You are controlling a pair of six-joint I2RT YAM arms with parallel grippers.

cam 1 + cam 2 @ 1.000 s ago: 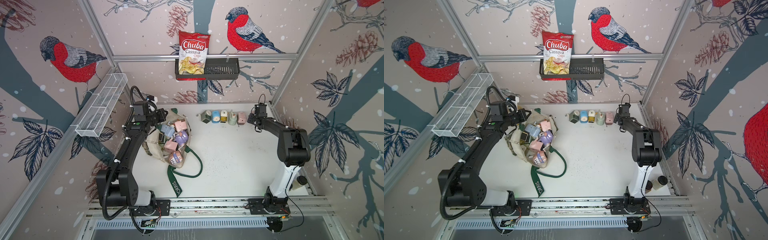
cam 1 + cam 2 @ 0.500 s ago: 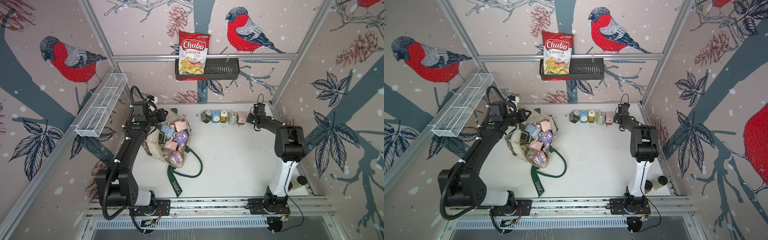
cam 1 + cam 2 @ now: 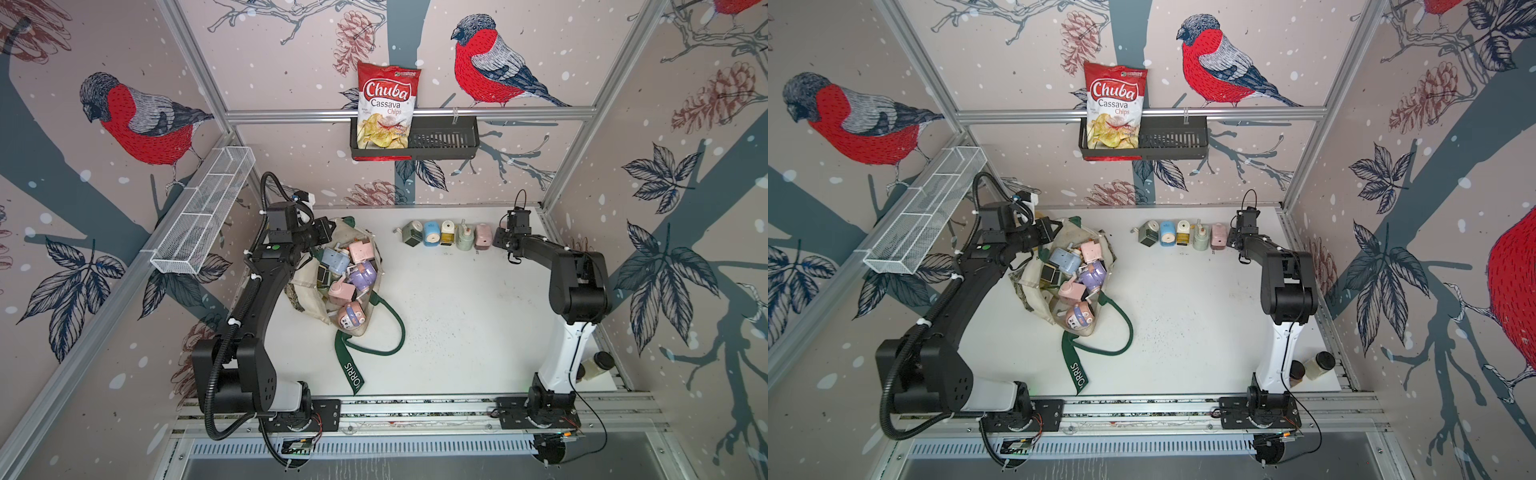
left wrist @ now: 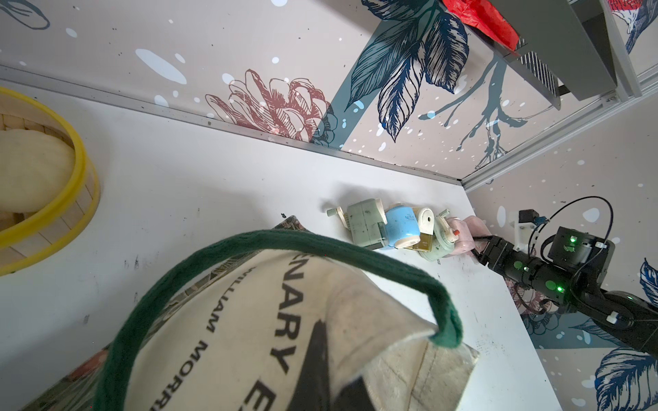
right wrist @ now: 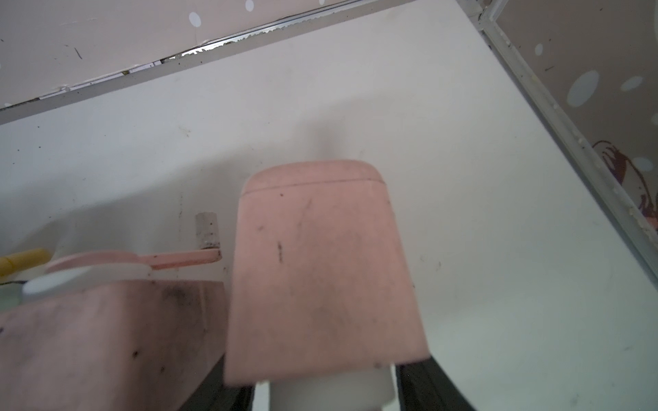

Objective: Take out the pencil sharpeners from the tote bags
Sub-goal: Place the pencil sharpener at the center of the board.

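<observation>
Only my right arm has shifted since a second ago: the elbow's swung in a bit and my right claw (image 3: 500,241) has crept closer to the row along the back wall, while my left arm hasn't budged. So, right claw is clamped on a pink boxy plastic sharpener (image 5: 320,267), dark fingers (image 5: 432,388) either side of its white base, down low at the right end of that row. Can't tell if it's actually touching the white tabletop (image 3: 457,324). Just beside it is a second pink sharpener (image 5: 99,338) with a flat crank arm. Going left from there in both top views: a pale green sharpener (image 3: 465,237), a cream-and-yellow sharpener (image 3: 447,232), a round blue sharpener (image 3: 432,233) and a dark green sharpener (image 3: 411,235). My left claw (image 3: 327,231) is pinched shut on the rim of the cream canvas tote bag (image 3: 305,286) with dark green strap handles (image 3: 352,371), which lies slumped on the left side of the table, mouth open. Still piled inside: a pale blue sharpener (image 3: 334,259), a pink box sharpener (image 3: 360,250), a lilac sharpener (image 3: 362,276) and a few more.
</observation>
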